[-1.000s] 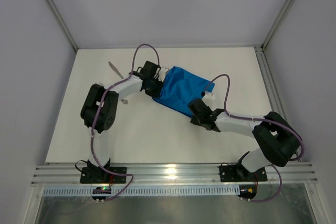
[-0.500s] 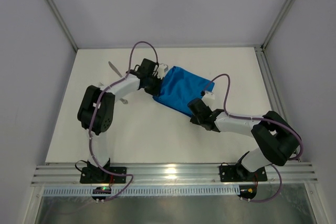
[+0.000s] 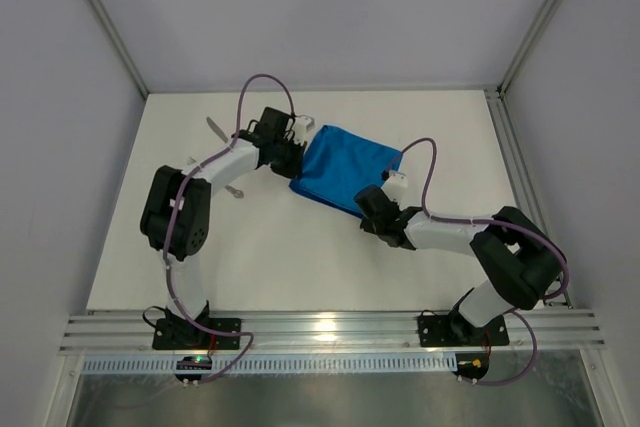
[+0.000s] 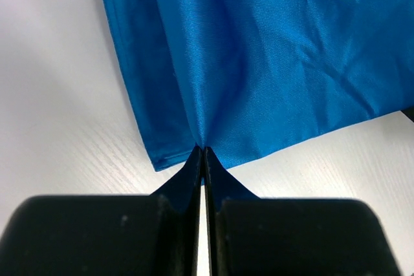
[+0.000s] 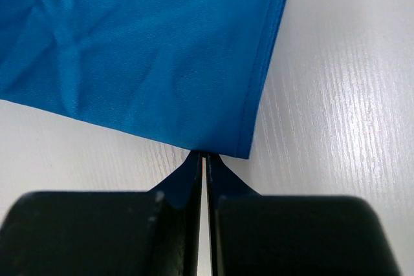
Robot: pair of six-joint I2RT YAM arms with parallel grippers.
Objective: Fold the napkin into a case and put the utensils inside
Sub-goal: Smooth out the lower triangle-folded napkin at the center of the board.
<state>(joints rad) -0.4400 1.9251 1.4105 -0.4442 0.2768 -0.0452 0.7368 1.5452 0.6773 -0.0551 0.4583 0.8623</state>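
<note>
— Two arms on one cloth, is that right?

— Yes. The napkin lies on the white table, toward the far side and about the middle. It is a slanted blue oblong, folded over on itself. The left gripper is at its left end and the right gripper at its near corner.

— Holding it, or only touching?

— Seen from the left wrist, the left gripper has its fingers pressed tight together with no gap. The cloth runs down into the tips in a fan of creases. So it has a pinch of the short edge, just beside a corner.

— And the other one?

— The right gripper is closed just as tight. The hemmed edge sits right at its fingertips, next to the corner. The cloth is flatter there, with hardly a pucker, but the hem meets the tips, so it looks nipped.

— Where is the cutlery?

— One thin silver utensil lies on the table at the far left, beyond the left arm and well apart from the napkin. From here I can't tell whether it is the knife or the fork. A small silver end shows on the near side of that arm, the rest hidden.
</note>
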